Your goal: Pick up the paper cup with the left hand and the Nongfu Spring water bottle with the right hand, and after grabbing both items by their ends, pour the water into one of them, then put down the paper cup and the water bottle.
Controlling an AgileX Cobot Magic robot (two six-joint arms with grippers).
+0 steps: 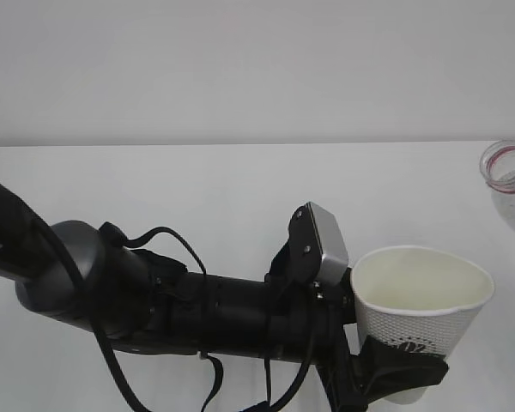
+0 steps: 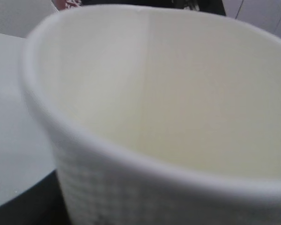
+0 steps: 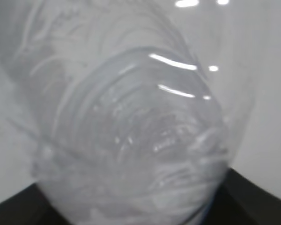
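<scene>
The white paper cup (image 1: 421, 296) is upright in the air at the lower right, its mouth open upward. My left gripper (image 1: 403, 367) is shut on its lower part, black fingers (image 1: 386, 365) wrapping the wall. The cup (image 2: 168, 93) fills the left wrist view; its pale inner wall, rim and outer wall show. At the right edge the Nongfu Spring water bottle (image 1: 511, 184) leans in, its uncapped red-ringed neck above and right of the cup, apart from it. Its clear ribbed body (image 3: 131, 140) fills the right wrist view, with my right gripper (image 3: 136, 216) shut on it. I cannot make out water.
A white table (image 1: 197, 189) runs back to a plain white wall. My left arm (image 1: 154, 300) with looping cables and a grey plate (image 1: 328, 242) lies across the lower left. A table edge (image 2: 18, 187) shows beside the cup.
</scene>
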